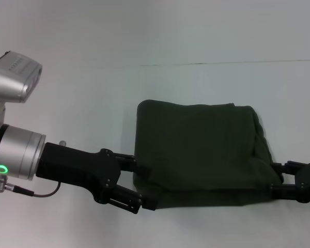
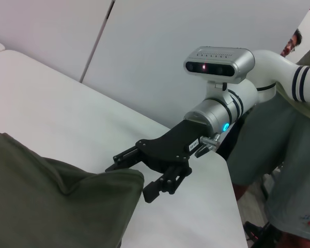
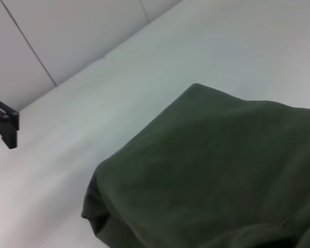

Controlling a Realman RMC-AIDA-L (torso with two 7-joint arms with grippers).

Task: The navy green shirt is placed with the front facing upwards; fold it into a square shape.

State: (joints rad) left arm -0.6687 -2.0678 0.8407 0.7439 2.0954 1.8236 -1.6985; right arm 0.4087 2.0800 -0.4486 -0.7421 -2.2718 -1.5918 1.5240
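Both tools, left (image 1: pixel 144 186) and right (image 1: pixel 275 178), spread beside the crosswise-folded navy green shirt (image 1: pixel 196 150).

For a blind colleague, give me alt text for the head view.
A dark olive-green cotton shirt, folded into a rough rectangle, lies on a white table. The left gripper and right gripper sit at its near corners.

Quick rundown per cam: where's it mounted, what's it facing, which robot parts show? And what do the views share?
Head: up high, looking down on the white table; left gripper and right gripper flank the navy green shirt.
Left wrist: faces across the shirt at the right gripper.
Right wrist: low over the shirt; left gripper's tip at the edge.
Shared: the shirt.
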